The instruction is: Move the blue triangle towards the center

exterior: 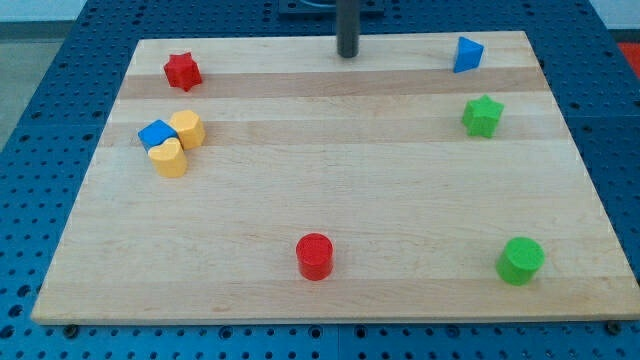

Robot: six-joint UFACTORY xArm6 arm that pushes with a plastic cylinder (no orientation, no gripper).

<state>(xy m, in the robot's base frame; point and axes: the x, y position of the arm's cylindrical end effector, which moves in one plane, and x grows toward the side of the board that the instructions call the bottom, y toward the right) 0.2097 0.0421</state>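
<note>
Pale wooden board point(330, 200) on blue perforated table. Dark rod stands at view's top centre, tip point(347, 54) on board; no jaws on this rig, nothing to spread or pinch.

Risks: blue triangle point(467, 54) sits well to view's right of tip, close to board's top edge. Push from wrong side could send it off edge, or down into green star point(482, 116) just below. Slanted faces may deflect tip, spinning block.

Triangle: small, bright blue, wedge-shaped, standing alone.
</note>
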